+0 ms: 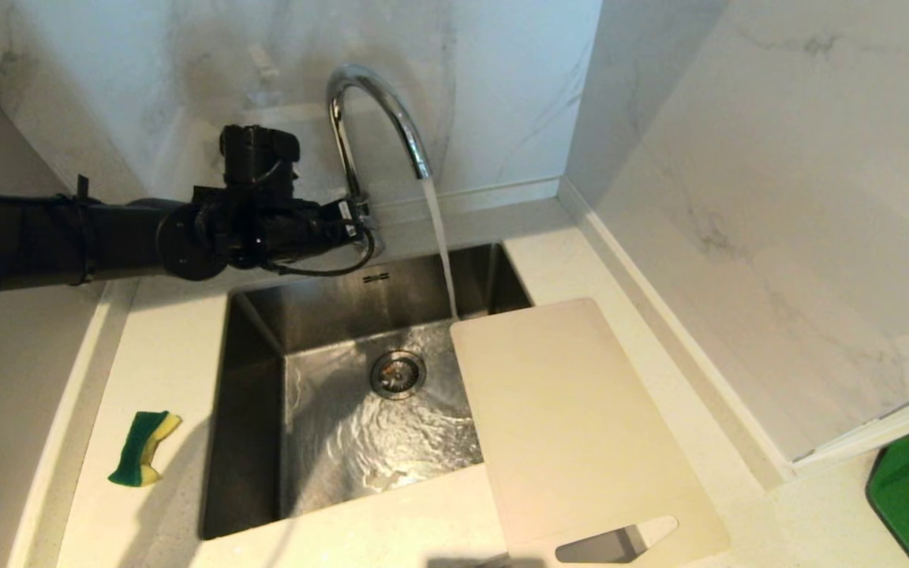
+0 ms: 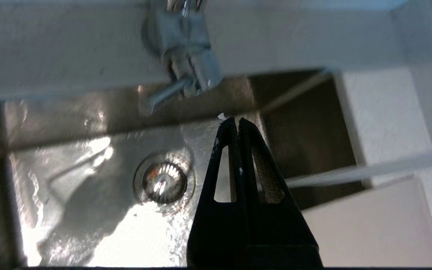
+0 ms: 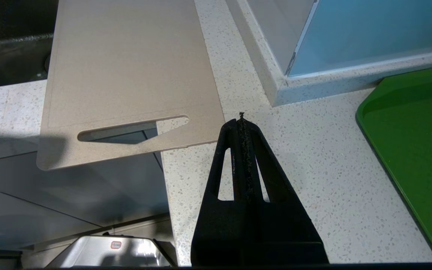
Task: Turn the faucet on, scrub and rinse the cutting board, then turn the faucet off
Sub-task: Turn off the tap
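Overhead, we see the faucet (image 1: 379, 118) running into the sink (image 1: 257, 410). Our left gripper (image 2: 237, 120), fingers pressed together and empty, hangs just beside the faucet's base, above the sink's back edge. The cutting board (image 1: 573, 426) bridges the sink's right rim and the counter (image 1: 738, 505), its slotted end overhanging the front edge. Our right gripper (image 3: 241, 120), also closed, hovers over bare counter beside that end. A sponge (image 1: 143, 447) lies left of the sink.

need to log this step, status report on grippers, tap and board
Left gripper shut, empty, by the faucet base; right gripper shut, parked. Water running, hitting the cutting board edge. Sponge untouched; nothing in the way.
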